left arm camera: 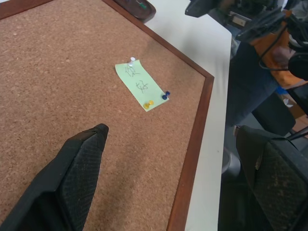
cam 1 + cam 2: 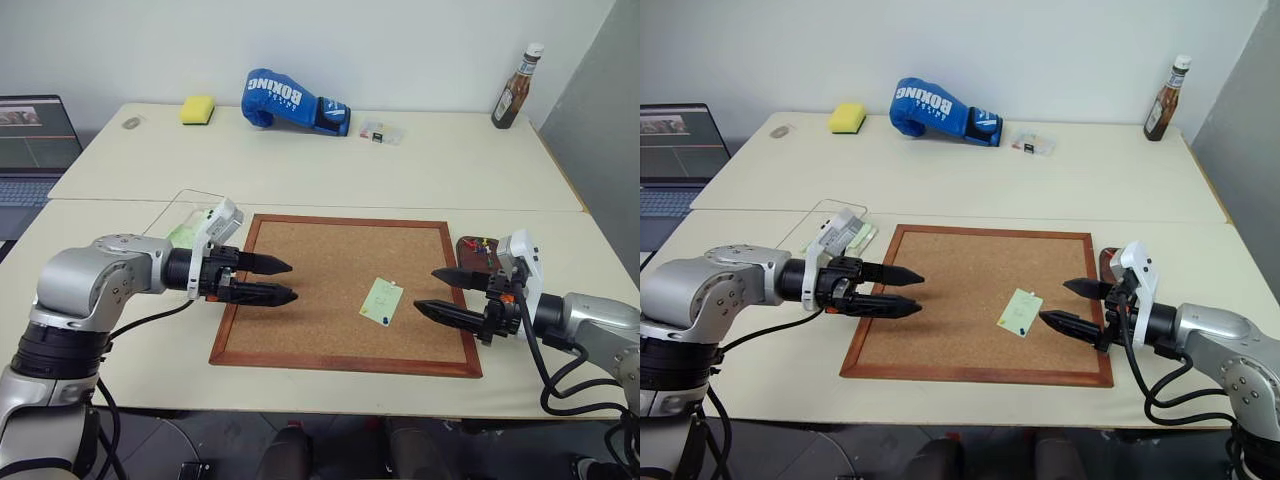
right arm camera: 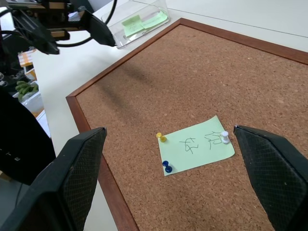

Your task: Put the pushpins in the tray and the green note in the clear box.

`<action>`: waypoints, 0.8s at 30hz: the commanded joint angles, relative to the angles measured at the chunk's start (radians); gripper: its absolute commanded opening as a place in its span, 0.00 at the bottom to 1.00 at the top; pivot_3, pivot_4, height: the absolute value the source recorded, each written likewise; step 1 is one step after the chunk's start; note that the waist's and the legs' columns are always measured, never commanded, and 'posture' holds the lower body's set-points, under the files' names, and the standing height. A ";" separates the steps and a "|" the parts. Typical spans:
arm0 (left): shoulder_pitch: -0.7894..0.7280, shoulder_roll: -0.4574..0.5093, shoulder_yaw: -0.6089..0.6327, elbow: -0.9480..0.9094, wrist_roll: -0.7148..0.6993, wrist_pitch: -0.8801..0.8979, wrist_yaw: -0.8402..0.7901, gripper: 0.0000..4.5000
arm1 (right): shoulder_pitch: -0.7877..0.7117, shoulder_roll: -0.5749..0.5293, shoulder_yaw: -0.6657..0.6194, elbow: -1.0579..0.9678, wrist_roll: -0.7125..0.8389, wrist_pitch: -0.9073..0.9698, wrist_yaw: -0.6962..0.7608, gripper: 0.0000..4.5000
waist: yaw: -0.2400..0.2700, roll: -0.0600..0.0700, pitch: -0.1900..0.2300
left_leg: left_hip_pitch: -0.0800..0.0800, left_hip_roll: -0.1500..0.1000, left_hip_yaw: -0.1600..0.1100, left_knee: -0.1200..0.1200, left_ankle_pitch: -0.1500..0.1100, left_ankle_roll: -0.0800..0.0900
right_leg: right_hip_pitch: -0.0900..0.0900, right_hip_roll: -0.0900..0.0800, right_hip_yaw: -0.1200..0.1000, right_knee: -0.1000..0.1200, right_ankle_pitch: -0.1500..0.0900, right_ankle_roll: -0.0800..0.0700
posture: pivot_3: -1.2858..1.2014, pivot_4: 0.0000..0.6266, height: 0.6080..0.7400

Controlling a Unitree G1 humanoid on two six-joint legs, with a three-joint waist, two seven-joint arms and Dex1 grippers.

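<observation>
Risk: green note [image 3: 197, 145] is pinned flat on the cork board [image 2: 330, 260] by three pushpins [image 3: 166, 166] — white, yellow, blue. Heads are far smaller than a finger, so a pinch likely slips off or tears the paper; a dropped pin can roll off the board. Tray [image 2: 478, 248] sits at the board's right edge with pins already in it; clear box [image 3: 143, 21] lies off the board's left edge, green paper inside. Left gripper [image 2: 282, 280] and right gripper [image 2: 437, 292] both hover over the board, jaws spread wide, holding and touching nothing
</observation>
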 commanded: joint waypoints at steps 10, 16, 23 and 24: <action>-0.014 0.018 -0.003 -0.004 0.013 -0.029 -0.009 0.99 | 0.056 -0.049 -0.012 -0.032 0.017 -0.054 0.005 1.00 | 0.004 0.000 0.000 | 0.000 0.000 0.000 0.000 0.000 0.000 | 0.000 0.000 0.000 0.000 0.000 0.000 | 0.52 0.24 1.00; -0.011 0.016 0.003 -0.006 0.011 -0.029 -0.003 0.99 | 0.067 -0.056 -0.005 -0.026 0.005 -0.075 0.006 1.00 | 0.004 0.000 0.000 | 0.000 0.000 0.000 0.001 0.000 0.000 | 0.000 0.000 0.000 0.000 0.000 0.000 | 0.52 0.24 1.00; -0.011 0.012 0.005 0.000 0.009 -0.026 0.001 0.99 | 0.069 -0.058 0.013 -0.022 -0.018 -0.106 -0.001 1.00 | 0.004 0.000 0.000 | 0.000 0.000 0.000 0.001 0.000 0.000 | 0.000 0.000 0.000 0.000 0.000 0.000 | 0.52 0.24 1.00; -0.010 0.012 0.005 0.000 0.009 -0.027 0.001 0.99 | 0.074 -0.058 0.018 -0.026 -0.026 -0.114 -0.001 1.00 | 0.004 0.000 0.000 | 0.000 0.000 0.000 0.001 0.000 0.000 | 0.000 0.000 0.000 0.000 0.000 0.000 | 0.52 0.24 1.00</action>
